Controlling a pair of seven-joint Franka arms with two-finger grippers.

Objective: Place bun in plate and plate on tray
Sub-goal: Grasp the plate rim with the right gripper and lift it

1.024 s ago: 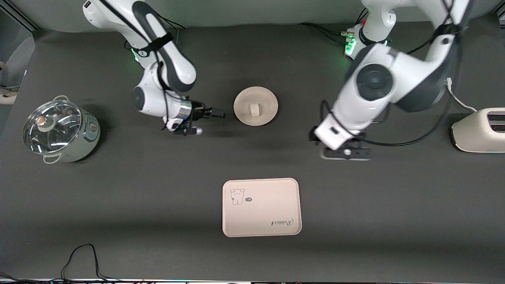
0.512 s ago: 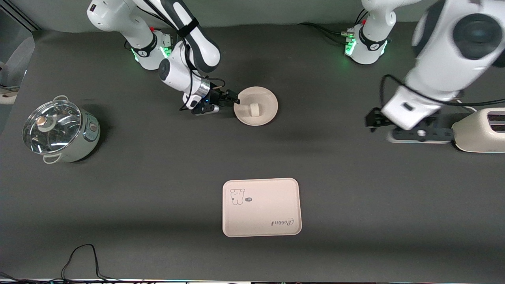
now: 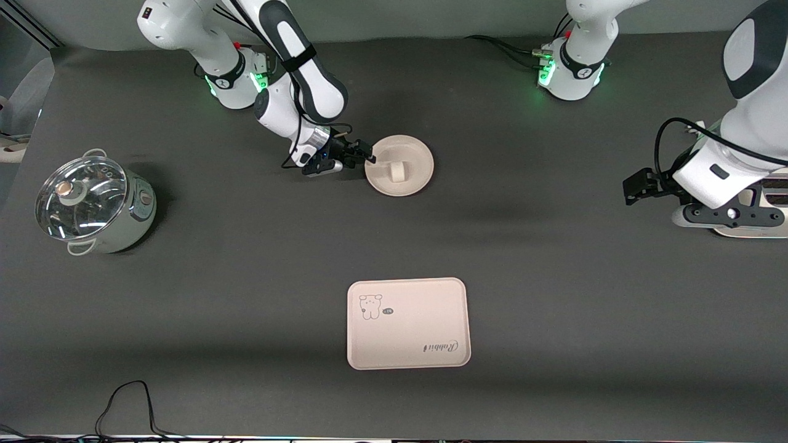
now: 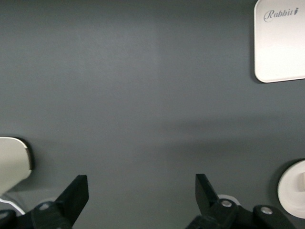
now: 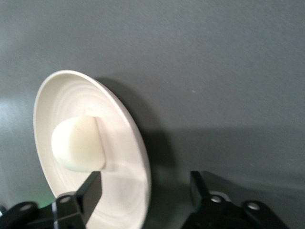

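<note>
The round cream plate [image 3: 414, 161] lies on the dark table with the small off-white bun [image 3: 397, 171] on it. My right gripper [image 3: 367, 154] is open at the plate's rim on the right arm's side. In the right wrist view the right gripper [image 5: 145, 183] has one finger over the plate [image 5: 119, 143] and one outside its rim, with the bun [image 5: 76, 143] close by. The printed tray [image 3: 409, 323] lies nearer to the front camera and holds nothing. My left gripper [image 3: 634, 186] is open and empty above the table beside the toaster, and its wrist view [image 4: 140, 185] shows only bare table between its fingers.
A cream toaster [image 3: 769, 231] stands at the left arm's end of the table, partly hidden by the left arm. A pot with a glass lid [image 3: 92, 203] stands at the right arm's end. A black cable [image 3: 129, 400] lies at the front edge.
My right gripper has moved across to the plate's rim. My left arm has swung away from the table's middle to the toaster.
</note>
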